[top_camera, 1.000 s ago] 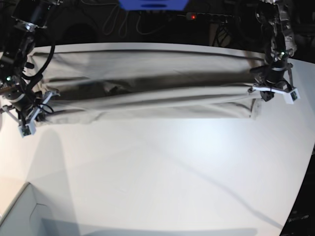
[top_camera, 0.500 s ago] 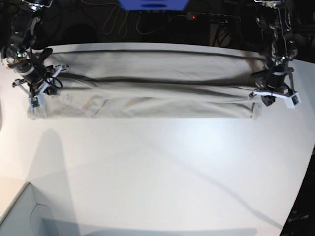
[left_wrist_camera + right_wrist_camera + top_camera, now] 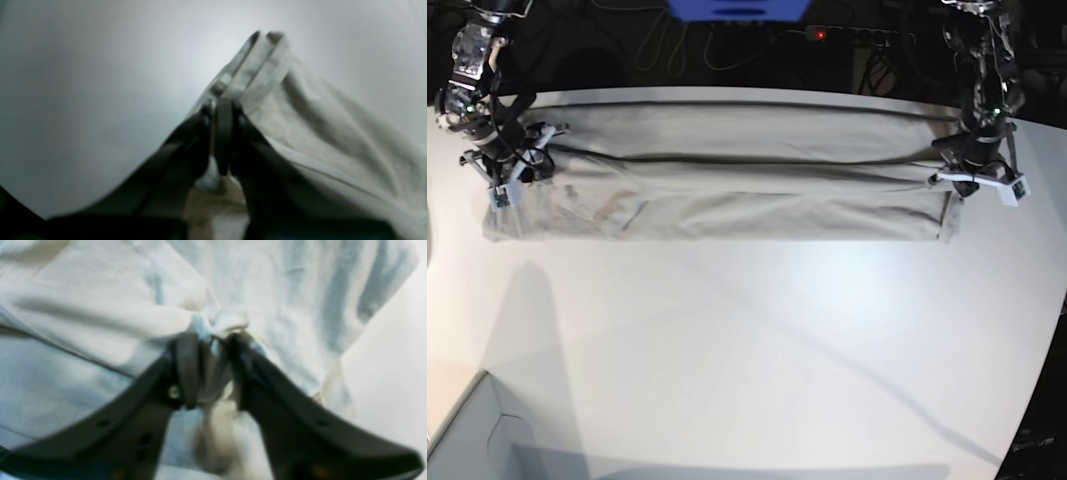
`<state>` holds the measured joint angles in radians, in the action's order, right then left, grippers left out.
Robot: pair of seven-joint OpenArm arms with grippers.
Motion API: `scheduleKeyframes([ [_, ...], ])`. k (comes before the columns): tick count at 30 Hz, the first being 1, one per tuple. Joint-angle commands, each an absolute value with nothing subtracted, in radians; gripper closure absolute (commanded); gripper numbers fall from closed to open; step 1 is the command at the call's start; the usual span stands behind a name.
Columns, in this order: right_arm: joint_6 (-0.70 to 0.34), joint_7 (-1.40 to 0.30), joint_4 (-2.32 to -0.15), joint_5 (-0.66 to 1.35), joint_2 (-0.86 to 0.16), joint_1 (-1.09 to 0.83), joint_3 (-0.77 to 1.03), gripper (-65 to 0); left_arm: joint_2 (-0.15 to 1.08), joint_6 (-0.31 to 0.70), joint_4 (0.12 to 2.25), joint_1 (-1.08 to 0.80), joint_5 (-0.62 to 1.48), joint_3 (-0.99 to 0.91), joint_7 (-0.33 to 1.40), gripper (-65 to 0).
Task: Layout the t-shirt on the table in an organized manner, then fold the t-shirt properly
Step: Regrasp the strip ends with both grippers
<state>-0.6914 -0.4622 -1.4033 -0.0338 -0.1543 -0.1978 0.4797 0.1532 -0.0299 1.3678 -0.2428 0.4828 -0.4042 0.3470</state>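
Beige t-shirt point(image 3: 727, 195) lies stretched in a long band at the table's point(image 3: 757, 360) far edge. Your left gripper point(image 3: 222, 106) pinches its hem to keep tension; your right gripper point(image 3: 208, 340) stands parted around a bunched fold, apparently releasing.

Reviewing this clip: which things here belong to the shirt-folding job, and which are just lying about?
Job:
- t-shirt
- table
- left pincer
- right pincer

Lying about:
- pale box corner
- blue object
- power strip
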Motion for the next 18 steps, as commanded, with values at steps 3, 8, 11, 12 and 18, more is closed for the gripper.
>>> scheduleKeyframes([
  [3,-0.698,-0.444,-1.419,-0.025,-0.17,-0.196,0.484,-22.7,0.171,-0.03,1.365,-0.228,0.483,-0.409,0.326,-0.6],
  [8,-0.698,-0.444,-1.419,-0.025,-0.17,-0.194,0.484,-22.7,0.17,-0.036,1.365,-0.236,0.483,-0.414,0.328,-18.9],
  [11,-0.698,-0.444,-1.419,-0.025,-0.17,-0.194,0.484,-22.7,0.166,-0.033,1.372,-0.262,0.484,-0.417,0.328,-34.4],
  [12,-0.698,-0.444,-1.419,-0.025,-0.17,-0.194,0.484,-22.7,0.166,-0.031,1.383,-0.266,0.484,-0.415,0.328,-36.9],
  [18,-0.698,-0.444,-1.419,-0.025,-0.168,-0.194,0.484,-22.7,0.17,-0.03,1.4,-0.269,0.484,-0.41,0.328,-42.9],
])
